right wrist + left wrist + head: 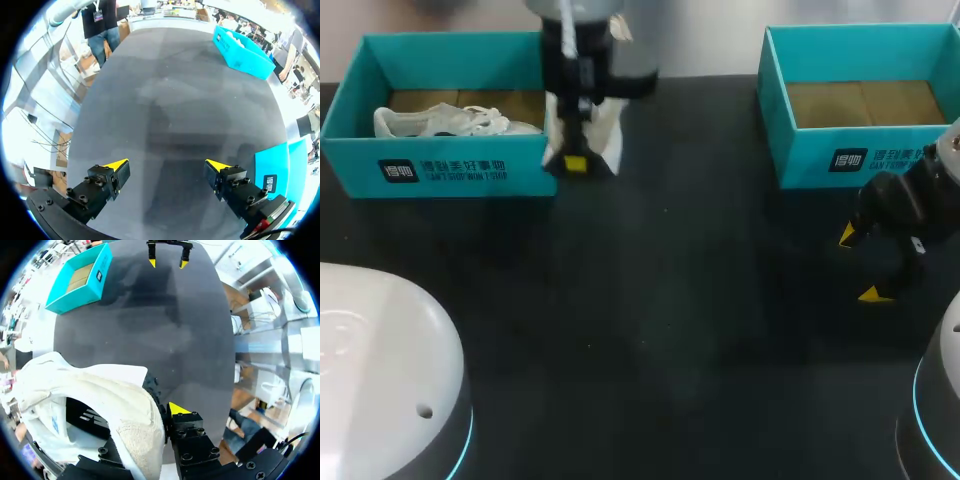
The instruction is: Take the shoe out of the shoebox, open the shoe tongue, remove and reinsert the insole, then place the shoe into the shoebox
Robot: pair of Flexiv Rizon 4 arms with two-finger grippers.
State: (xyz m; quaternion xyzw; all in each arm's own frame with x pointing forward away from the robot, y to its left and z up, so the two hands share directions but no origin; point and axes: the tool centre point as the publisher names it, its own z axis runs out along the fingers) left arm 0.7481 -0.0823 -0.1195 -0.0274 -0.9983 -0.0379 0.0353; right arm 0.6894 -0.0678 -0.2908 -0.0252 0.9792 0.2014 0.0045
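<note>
The white shoe hangs just beside the inner end of the left box, clamped in the left hand, which points straight down from an upright arm. A second shoe lies in that box. The right hand hovers over the bench, wide open and empty, just in front of the right box. Each box bears black print on its front.
</note>
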